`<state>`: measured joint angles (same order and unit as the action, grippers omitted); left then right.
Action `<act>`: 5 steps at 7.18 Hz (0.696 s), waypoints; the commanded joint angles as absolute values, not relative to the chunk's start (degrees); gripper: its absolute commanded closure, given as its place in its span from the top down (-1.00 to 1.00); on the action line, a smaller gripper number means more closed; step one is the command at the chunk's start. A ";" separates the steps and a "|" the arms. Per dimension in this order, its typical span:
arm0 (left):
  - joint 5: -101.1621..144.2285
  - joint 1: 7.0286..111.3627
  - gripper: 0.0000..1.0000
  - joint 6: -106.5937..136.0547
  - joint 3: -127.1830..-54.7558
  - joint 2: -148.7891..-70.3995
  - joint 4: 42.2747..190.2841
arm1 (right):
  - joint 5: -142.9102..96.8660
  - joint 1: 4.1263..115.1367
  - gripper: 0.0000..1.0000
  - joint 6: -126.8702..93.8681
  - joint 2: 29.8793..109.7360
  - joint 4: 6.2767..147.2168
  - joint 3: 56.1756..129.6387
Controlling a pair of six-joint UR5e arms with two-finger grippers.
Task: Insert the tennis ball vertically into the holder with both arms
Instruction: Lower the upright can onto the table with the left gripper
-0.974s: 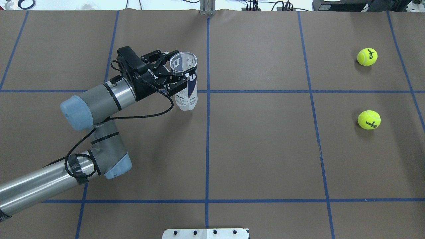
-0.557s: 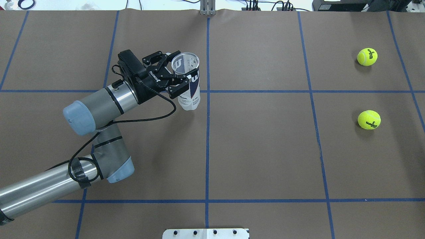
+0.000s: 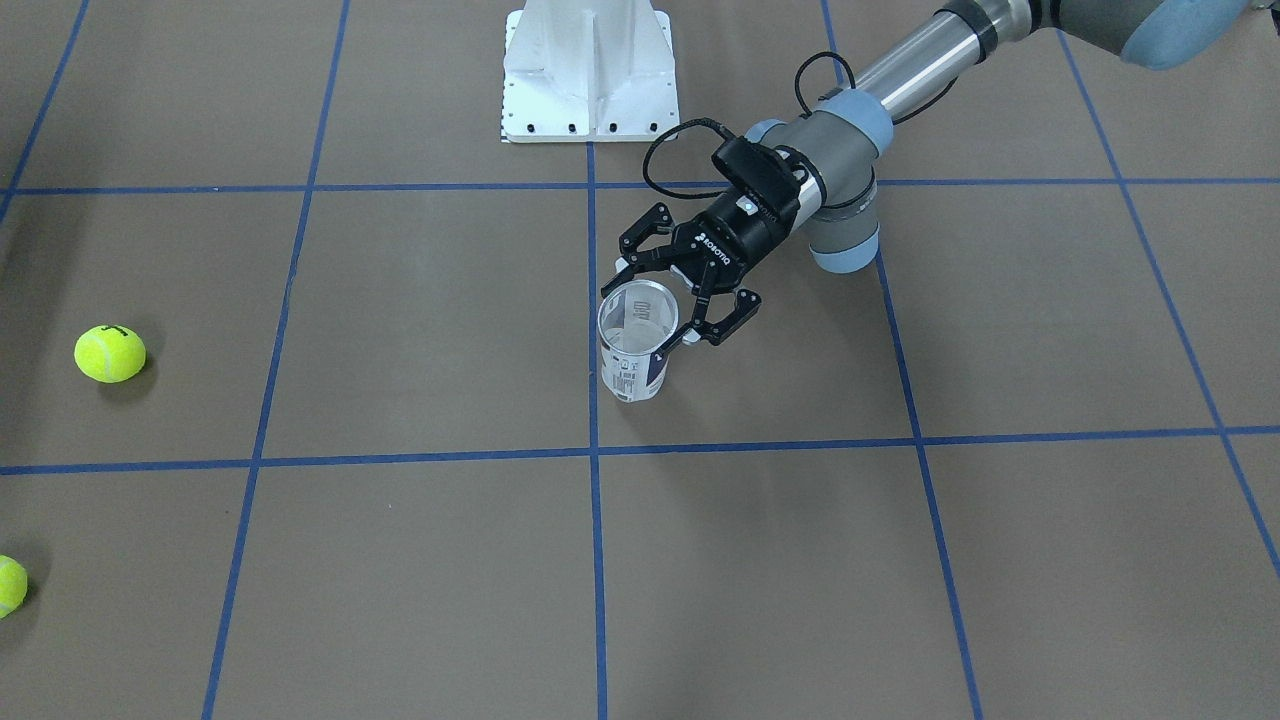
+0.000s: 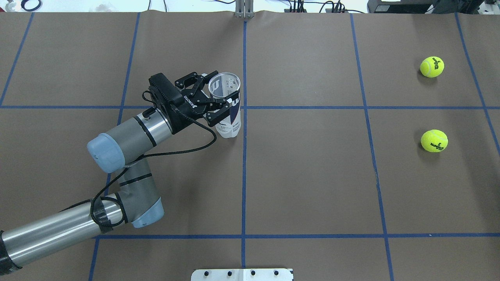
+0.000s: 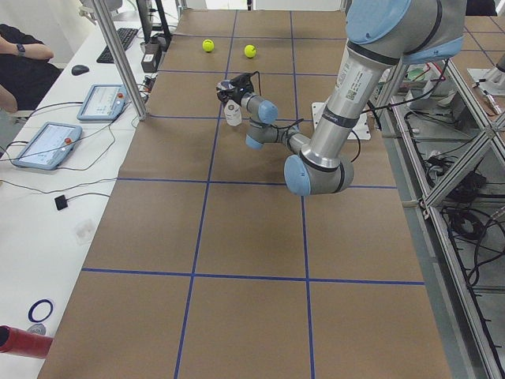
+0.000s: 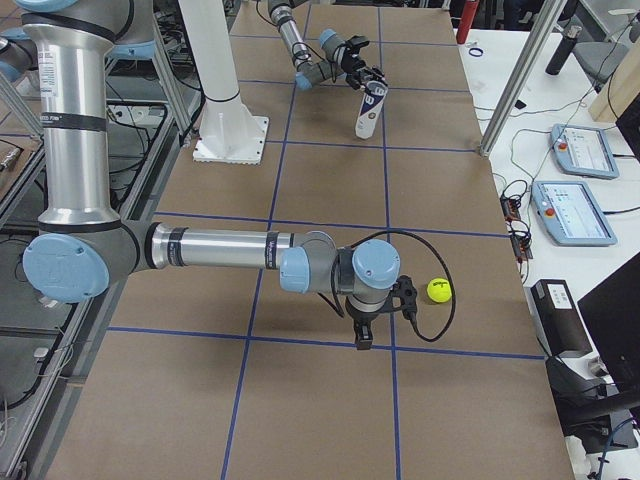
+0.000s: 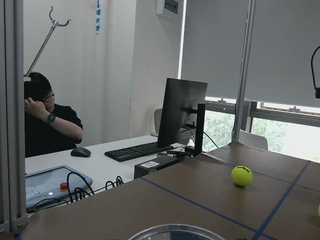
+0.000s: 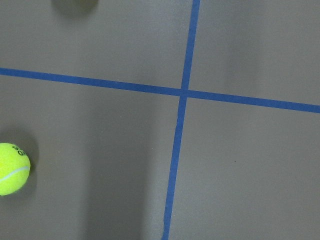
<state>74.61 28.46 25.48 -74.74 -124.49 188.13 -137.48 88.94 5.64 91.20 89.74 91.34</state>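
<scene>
Since a second ago the left arm [image 4: 129, 136] has carried the can [image 4: 230, 125] rightward and nearer the robot, beside the blue centre line. Its jaws are clamped on the can below the rim, mouth up. The label shows a white "W", and the jaws' body reads "ROBOTIQ". The farther ball [image 4: 432, 66] and nearer ball [image 4: 434, 141] read "Wilson 3" and lie on the surface [image 4: 312, 175], well apart from the can. The right arm [image 6: 220, 248] holds its jaws open.

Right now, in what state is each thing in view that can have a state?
holder: upright, top open, empty, gripped near its rim.
left gripper: shut on the holder.
right gripper: points down over the table; open.
far tennis ball: lies loose on the table, untouched.
near tennis ball: lies loose on the table, untouched.
</scene>
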 commanded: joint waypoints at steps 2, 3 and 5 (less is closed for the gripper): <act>74.44 27.60 -0.53 21.27 -74.62 -125.16 188.43 | -137.55 88.95 0.99 5.63 91.23 89.74 91.23; 74.44 26.99 -0.53 21.27 -74.62 -125.16 188.61 | -137.55 88.95 0.99 5.63 91.32 89.74 91.14; 73.92 26.81 -0.52 21.36 -74.10 -124.72 191.50 | -137.55 88.95 0.99 5.71 91.32 89.74 91.05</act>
<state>74.32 26.99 21.35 -74.48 -125.05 189.76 -137.55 88.94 5.64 91.30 89.74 91.11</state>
